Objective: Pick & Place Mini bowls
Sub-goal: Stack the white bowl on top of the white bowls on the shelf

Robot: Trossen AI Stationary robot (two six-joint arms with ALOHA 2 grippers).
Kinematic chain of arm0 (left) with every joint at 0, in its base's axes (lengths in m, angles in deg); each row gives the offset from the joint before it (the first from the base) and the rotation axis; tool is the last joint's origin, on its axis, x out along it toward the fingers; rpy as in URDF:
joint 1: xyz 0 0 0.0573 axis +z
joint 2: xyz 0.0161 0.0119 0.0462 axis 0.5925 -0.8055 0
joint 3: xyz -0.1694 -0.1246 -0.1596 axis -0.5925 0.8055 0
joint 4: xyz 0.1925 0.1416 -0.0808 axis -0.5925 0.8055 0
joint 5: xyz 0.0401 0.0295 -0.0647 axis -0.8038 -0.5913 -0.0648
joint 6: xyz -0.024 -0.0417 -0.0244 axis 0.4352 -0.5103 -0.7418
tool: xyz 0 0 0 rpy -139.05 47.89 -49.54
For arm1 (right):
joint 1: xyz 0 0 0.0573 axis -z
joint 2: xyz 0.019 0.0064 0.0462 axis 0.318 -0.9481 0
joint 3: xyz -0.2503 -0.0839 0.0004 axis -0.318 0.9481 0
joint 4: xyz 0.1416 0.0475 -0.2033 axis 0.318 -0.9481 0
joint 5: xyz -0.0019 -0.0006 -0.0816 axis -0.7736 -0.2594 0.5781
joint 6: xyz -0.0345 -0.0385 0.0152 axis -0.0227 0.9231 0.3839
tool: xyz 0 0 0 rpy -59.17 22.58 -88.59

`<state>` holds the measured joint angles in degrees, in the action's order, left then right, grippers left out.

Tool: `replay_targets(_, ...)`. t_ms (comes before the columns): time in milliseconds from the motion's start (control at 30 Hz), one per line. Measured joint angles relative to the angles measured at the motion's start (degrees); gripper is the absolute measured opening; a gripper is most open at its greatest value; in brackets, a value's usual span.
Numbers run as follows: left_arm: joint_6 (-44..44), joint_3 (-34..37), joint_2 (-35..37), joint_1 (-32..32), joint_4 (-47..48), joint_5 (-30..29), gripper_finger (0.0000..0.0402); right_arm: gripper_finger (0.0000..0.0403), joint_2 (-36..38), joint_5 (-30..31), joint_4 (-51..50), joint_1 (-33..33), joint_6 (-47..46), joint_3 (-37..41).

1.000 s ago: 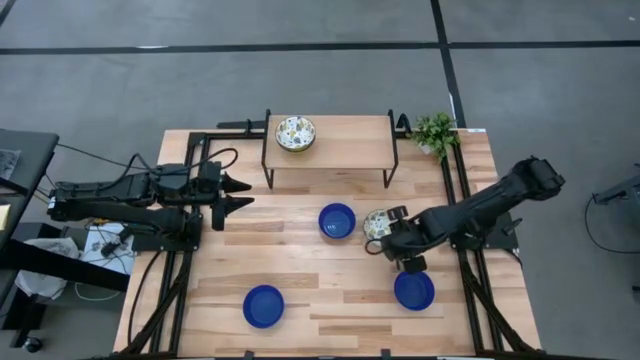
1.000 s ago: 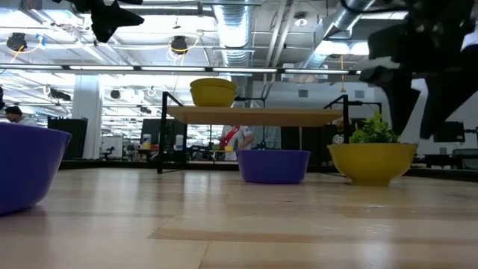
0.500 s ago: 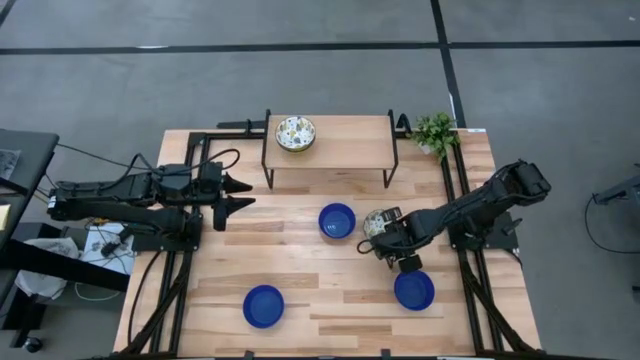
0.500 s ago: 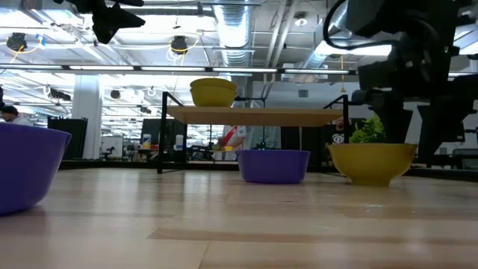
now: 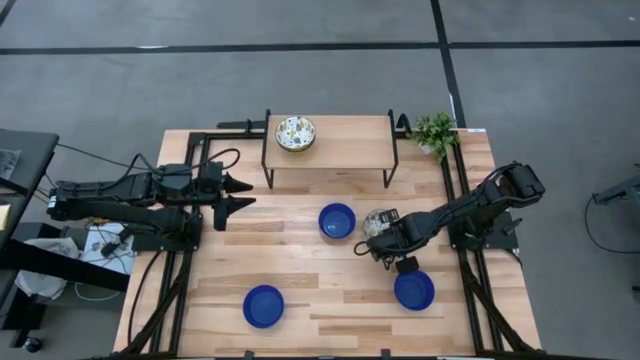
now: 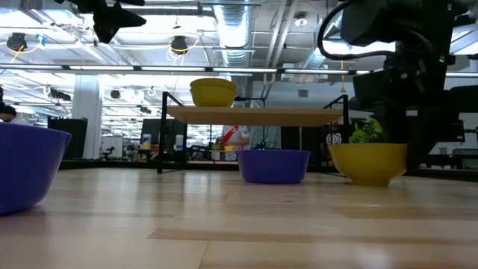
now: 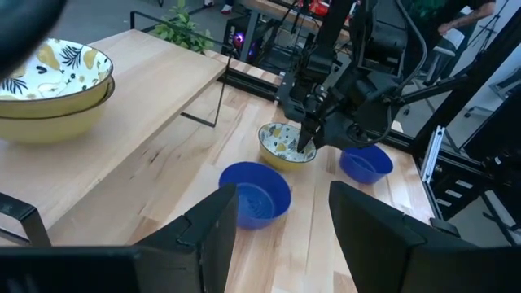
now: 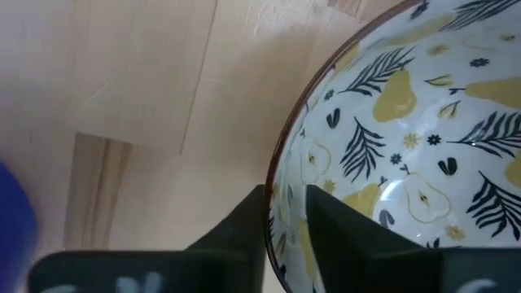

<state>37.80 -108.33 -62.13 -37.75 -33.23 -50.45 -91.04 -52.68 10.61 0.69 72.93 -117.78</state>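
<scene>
Patterned bowl – blue bowl beside

patterned bowl: white inside with yellow pears and dark leaves, yellow outside, upright on the worktop; its rim sits between the right pincer fingers
shelf bowls: two patterned ones stacked upright, well apart from the pincer
blue bowl: upright, just beside the gripped bowl
blue bowl 2: upright, near the pincer
blue bowl 3: upright, farther off
</scene>
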Motion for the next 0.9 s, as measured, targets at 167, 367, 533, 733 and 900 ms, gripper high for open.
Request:
replay_targets(167, 0.0, 0.0, 0.0, 0.0, -0.1, 0.0, 0.0192, 0.0011, 0.2, 1.0, 0.1, 0.0, -0.1, -0.2)
replay_targets(367, 0.0, 0.0, 0.0, 0.0, -0.1, 0.0, 0.0192, 0.0014, 0.1, 0.4, -1.6, 0.6, -0.3, -0.9)
replay_targets(533, 0.0, 0.0, 0.0, 0.0, -0.1, 0.0, 0.0192, 0.0007, 0.0, -0.7, -5.1, 1.9, -0.5, -3.8)
replay_targets(733, 0.0, 0.0, 0.0, 0.0, -0.1, 0.0, 0.0192, 0.0004, 0.0, -0.8, -7.0, 3.1, -0.4, -8.3)
replay_targets(900, 0.0, 0.0, 0.0, 0.0, -0.1, 0.0, 0.0192, 0.0003, 0.0, -0.8, -12.6, 3.4, 0.1, -13.8)
